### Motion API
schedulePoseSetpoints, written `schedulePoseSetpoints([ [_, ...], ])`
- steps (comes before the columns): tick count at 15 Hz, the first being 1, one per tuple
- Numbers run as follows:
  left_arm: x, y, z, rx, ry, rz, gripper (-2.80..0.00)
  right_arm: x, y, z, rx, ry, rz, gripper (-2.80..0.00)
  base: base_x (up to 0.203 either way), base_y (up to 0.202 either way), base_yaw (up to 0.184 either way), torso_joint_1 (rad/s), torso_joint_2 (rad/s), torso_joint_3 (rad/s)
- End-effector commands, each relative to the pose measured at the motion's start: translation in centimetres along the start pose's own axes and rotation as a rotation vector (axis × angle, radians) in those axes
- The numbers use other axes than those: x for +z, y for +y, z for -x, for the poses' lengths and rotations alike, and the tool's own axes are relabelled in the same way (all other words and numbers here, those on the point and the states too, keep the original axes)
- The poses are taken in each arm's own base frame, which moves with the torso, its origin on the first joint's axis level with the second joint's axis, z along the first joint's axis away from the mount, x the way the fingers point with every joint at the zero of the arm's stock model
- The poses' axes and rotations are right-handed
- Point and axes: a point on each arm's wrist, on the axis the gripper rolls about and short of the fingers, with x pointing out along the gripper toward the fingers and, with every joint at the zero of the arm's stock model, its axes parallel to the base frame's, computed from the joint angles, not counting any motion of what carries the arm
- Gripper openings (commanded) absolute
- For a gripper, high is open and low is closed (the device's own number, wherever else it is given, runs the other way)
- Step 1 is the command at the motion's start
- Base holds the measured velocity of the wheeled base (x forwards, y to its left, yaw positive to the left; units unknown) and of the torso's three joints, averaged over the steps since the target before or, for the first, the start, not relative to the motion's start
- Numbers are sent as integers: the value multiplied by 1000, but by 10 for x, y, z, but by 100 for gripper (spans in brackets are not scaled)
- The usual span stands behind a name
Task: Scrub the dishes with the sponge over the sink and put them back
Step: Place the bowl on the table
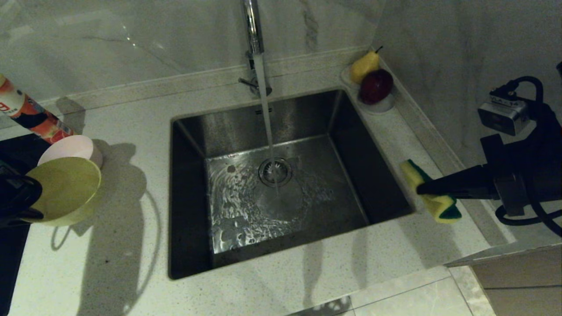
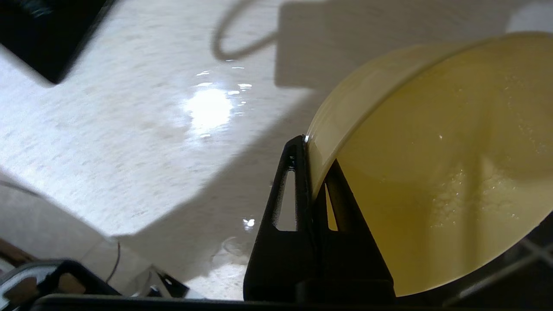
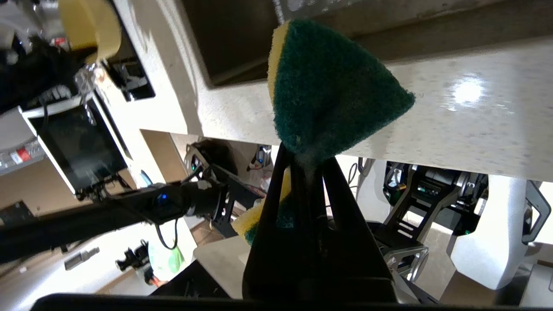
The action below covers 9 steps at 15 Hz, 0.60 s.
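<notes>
The yellow bowl (image 1: 66, 188) was held tilted above the counter (image 1: 118, 263), left of the sink (image 1: 281, 184), its rim pinched between the closed fingers of the left gripper (image 2: 312, 172). The pink bowl (image 1: 72, 147) stood just behind it. The sponge (image 1: 432, 193) was clamped, bent, in the closed right gripper (image 3: 309, 160) over the sink's right edge. Water was seen running from the tap (image 1: 253, 26).
</notes>
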Motion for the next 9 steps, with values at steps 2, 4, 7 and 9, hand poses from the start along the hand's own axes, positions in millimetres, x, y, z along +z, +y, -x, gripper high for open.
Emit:
schedulePoseSetpoints([
  [2, 6, 14, -13, 73, 5, 47, -280, 2, -1, 3, -5, -14, -10, -280, 0, 0, 0, 0, 0, 0],
  [4, 5, 20, -28, 102, 16, 57, -280, 2, -2, 3, -4, -12, -10, -280, 0, 0, 0, 0, 0, 0],
  [7, 3, 26, -55, 126, 36, 56, -280, 3, -3, 0, -8, -5, -15, -280, 0, 0, 0, 0, 0, 0],
  [9, 3, 27, -60, 134, 43, 59, -280, 3, -4, -1, -11, -3, -20, -280, 0, 0, 0, 0, 0, 0],
])
